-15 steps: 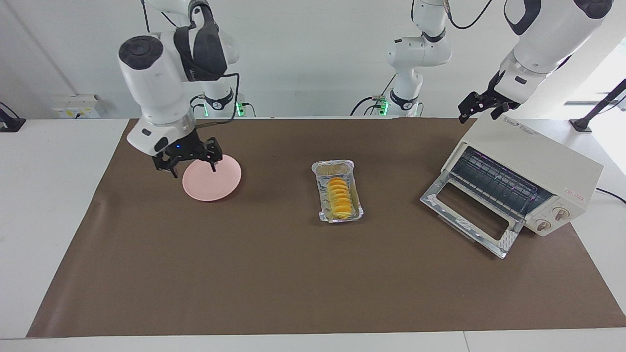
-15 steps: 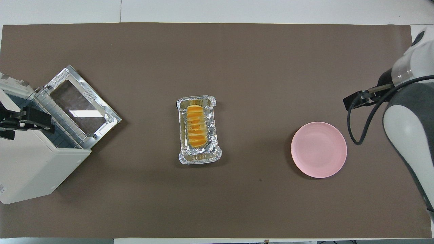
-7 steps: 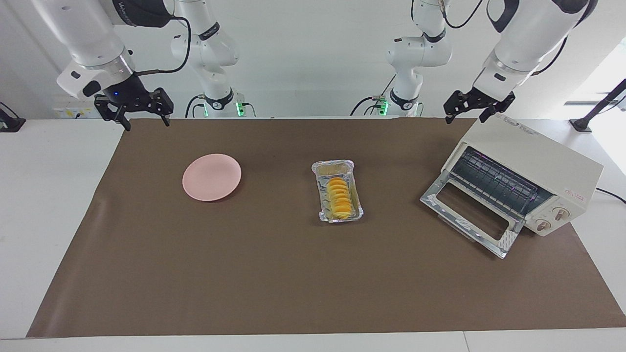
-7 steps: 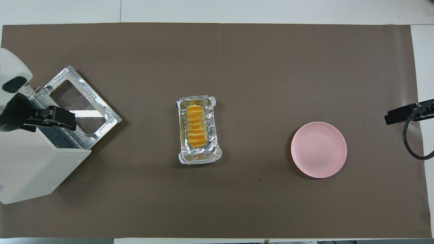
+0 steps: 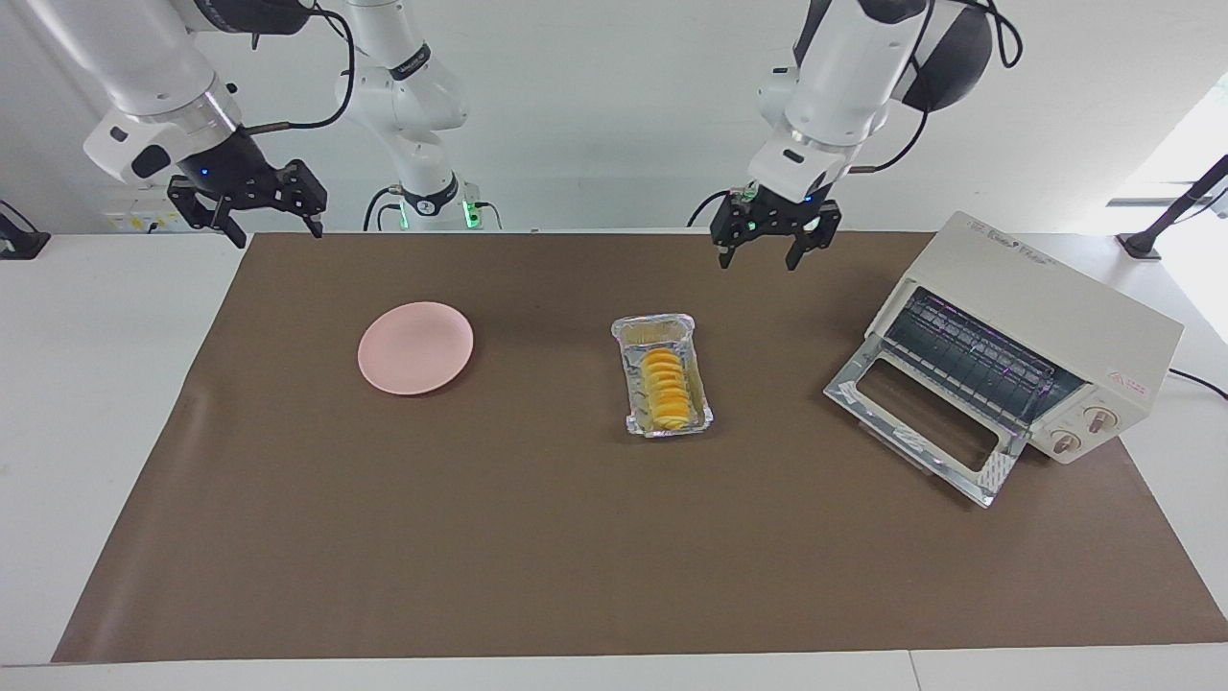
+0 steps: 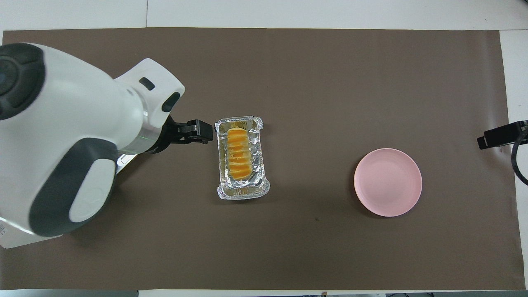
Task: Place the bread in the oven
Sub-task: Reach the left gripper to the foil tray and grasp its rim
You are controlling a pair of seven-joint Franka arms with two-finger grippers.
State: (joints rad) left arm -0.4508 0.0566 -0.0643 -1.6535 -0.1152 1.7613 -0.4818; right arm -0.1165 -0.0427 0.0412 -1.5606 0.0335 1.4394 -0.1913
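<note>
Mid-desk, the bread point(image 5: 666, 388) lies in its foil tray point(image 5: 693, 408), oven point(image 5: 1055, 326) door down; left tool point(image 5: 775, 236) hangs open above, right tool point(image 5: 251, 204) open, waiting. Soft, light loaf: pinch its long sides gently.

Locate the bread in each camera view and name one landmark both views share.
Facing view: the bread lies in the foil tray at the middle of the mat, between the pink plate and the oven.
Overhead view: the bread is in the same foil tray, at the centre.
Shared landmark: the pink plate, toward the right arm's end.
</note>
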